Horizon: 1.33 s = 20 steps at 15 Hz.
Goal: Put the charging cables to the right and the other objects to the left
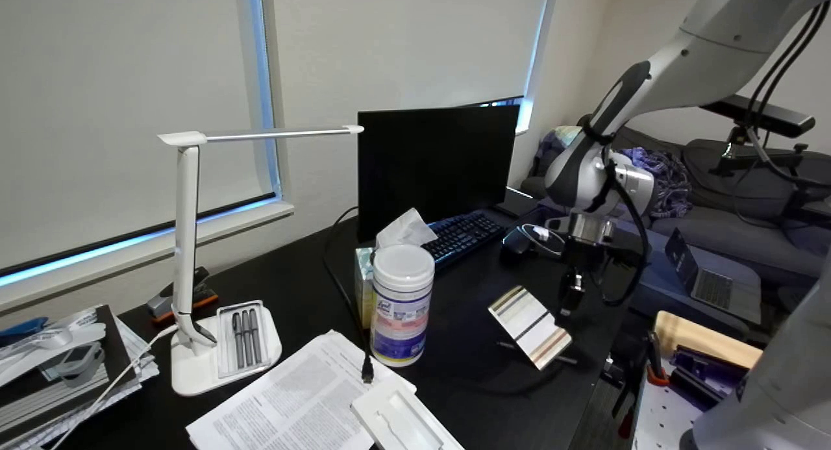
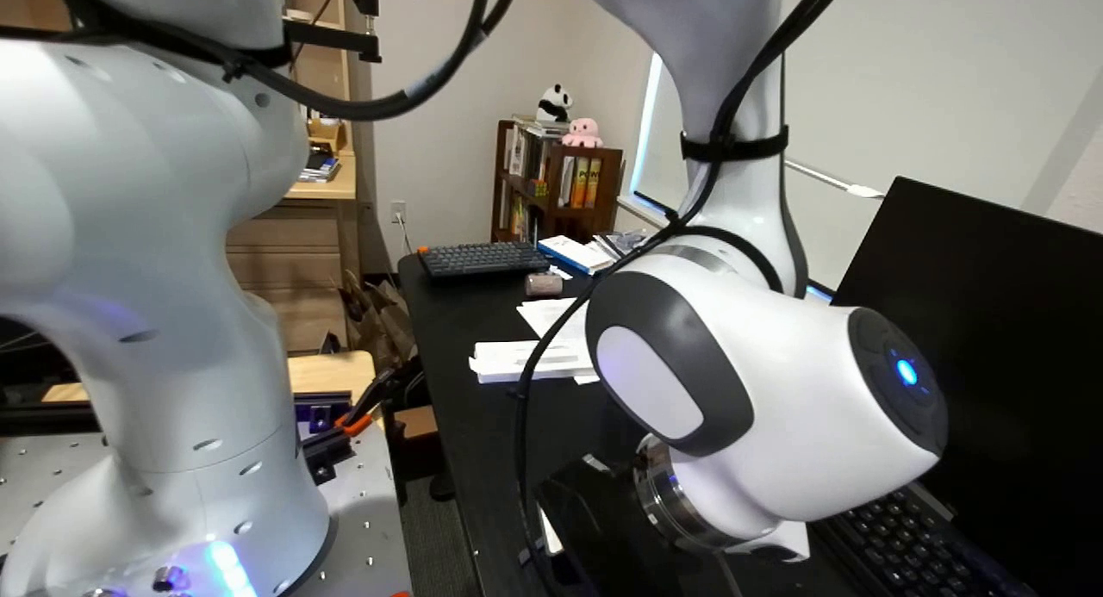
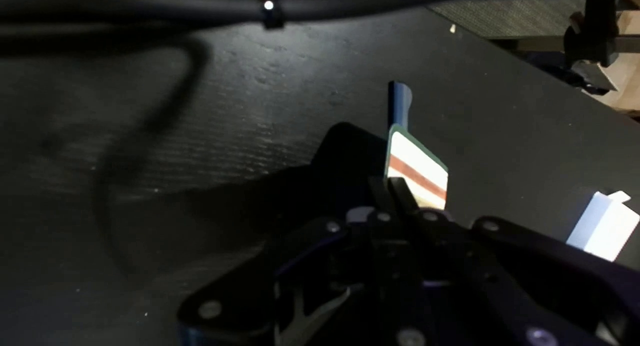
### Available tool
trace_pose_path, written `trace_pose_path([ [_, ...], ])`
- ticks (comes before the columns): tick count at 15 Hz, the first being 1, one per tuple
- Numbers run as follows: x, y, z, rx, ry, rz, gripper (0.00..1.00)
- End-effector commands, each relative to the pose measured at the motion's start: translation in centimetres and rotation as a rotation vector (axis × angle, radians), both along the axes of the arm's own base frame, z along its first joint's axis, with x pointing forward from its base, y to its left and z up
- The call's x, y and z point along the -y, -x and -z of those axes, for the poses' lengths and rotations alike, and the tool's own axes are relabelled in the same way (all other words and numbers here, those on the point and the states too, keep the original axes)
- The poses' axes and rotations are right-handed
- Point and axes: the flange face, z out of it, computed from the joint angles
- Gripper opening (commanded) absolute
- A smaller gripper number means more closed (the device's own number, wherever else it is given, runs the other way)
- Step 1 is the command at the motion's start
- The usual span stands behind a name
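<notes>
In an exterior view my gripper [image 1: 566, 310] points down over the right part of the black desk. Its fingers are closed on an edge of a flat striped card or notebook [image 1: 530, 328], held tilted. In the wrist view the fingertips [image 3: 388, 182] pinch the striped card [image 3: 425, 169]. A dark blue pen-like thing [image 3: 400, 104] shows beyond it; whether it touches the card I cannot tell. A black cable [image 1: 334, 275] with a USB plug lies on papers beside the wipes canister. A white cable [image 1: 545, 236] lies near the mouse. In an exterior view the wrist hides most of the gripper.
A wipes canister [image 1: 401, 307], a tissue box [image 1: 363, 287] and an open white box [image 1: 399, 414] stand mid-desk. A lamp [image 1: 187, 242] stands at the side. The monitor [image 1: 435, 171], keyboard [image 1: 464, 236] and mouse [image 1: 517, 241] line the back. The desk edge is close to the arm.
</notes>
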Motion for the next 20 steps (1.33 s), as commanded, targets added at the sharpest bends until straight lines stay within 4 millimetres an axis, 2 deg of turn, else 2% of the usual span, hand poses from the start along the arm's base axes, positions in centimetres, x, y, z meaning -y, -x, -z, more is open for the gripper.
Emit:
trace_pose_path([
  [1,1.5,0.1,-3.7,0.064,-0.04,0.094,0.04],
  [6,5.2,-1.2,-8.6,0.145,-0.004,0.236,0.04],
  [8,6.2,-2.2,-10.1,0.168,0.02,0.283,0.04],
  [10,6.2,-2.5,-10.8,0.166,0.048,0.29,0.05],
  [11,5.7,-2.6,-10.6,0.157,0.063,0.276,0.31],
  [12,5.1,-2.5,-10.3,0.147,0.073,0.258,0.31],
  [14,3.5,-2.4,-9.1,0.118,0.105,0.222,0.41],
  [18,0.3,-1.8,-6.4,0.066,0.175,0.151,0.67],
  [20,-0.4,-2.0,-4.9,0.024,0.176,0.125,0.8],
])
